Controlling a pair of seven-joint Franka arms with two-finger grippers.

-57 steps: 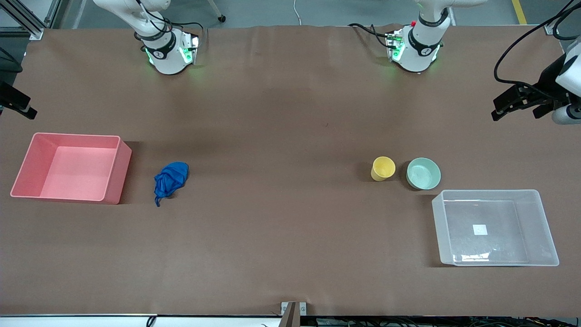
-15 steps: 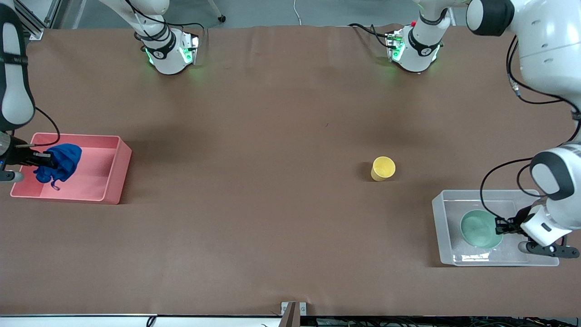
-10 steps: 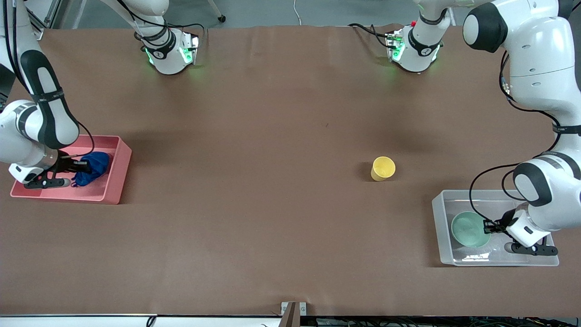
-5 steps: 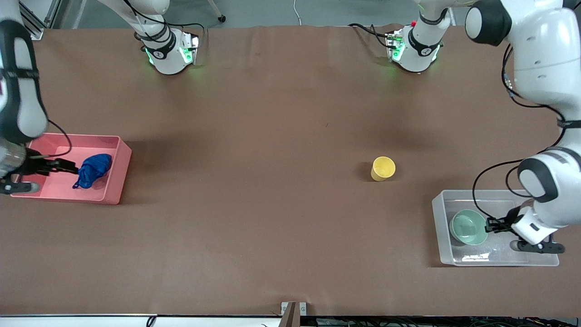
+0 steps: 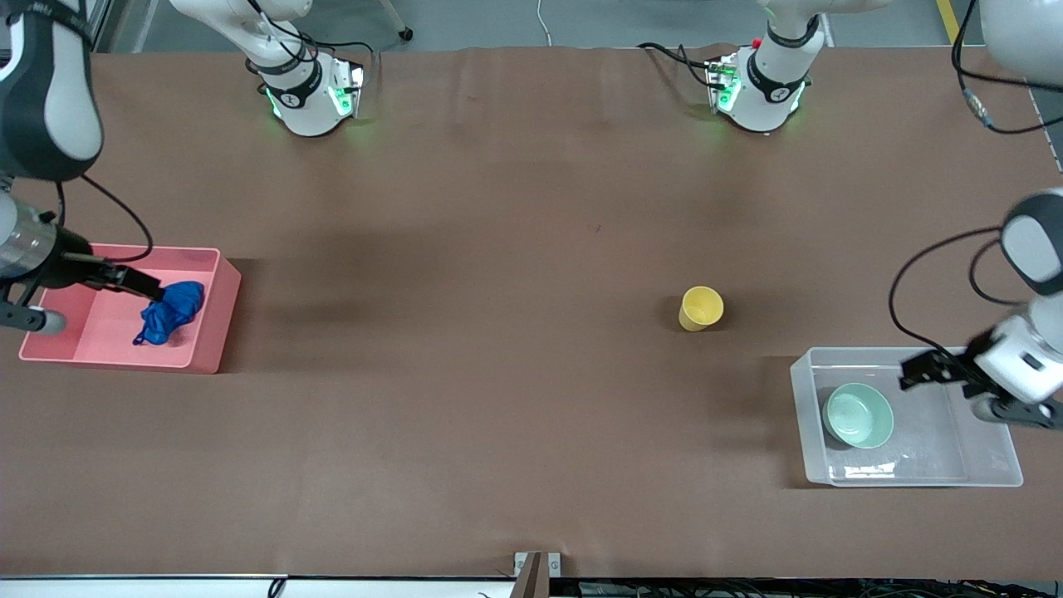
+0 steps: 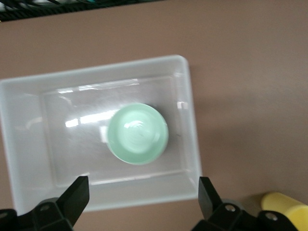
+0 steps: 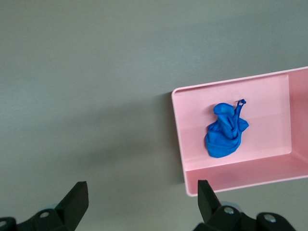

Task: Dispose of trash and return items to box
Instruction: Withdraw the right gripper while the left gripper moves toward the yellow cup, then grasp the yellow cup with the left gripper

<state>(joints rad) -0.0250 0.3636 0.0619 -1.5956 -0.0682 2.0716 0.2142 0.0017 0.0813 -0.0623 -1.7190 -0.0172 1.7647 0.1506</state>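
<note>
The blue wad of trash (image 5: 170,309) lies loose in the pink bin (image 5: 217,320); it also shows in the right wrist view (image 7: 225,131) inside the bin (image 7: 269,91). My right gripper (image 5: 139,284) (image 7: 142,188) is open and empty, raised over the bin. The mint-green bowl (image 5: 858,415) sits upright in the clear box (image 5: 913,481), toward its right arm's end. My left gripper (image 5: 918,371) is open and empty, raised over the box (image 6: 143,185); the bowl (image 6: 137,133) and box wall (image 6: 192,120) lie below it. The yellow cup (image 5: 702,308) stands on the table, farther from the front camera than the box.
The yellow cup also shows at the edge of the left wrist view (image 6: 285,210). Both arm bases stand along the table's back edge. Brown table surface stretches between the pink bin and the cup.
Both grippers have risen, open and empty, away from their containers. The blue wad stays in the pink bin and the bowl stays in the clear box.
</note>
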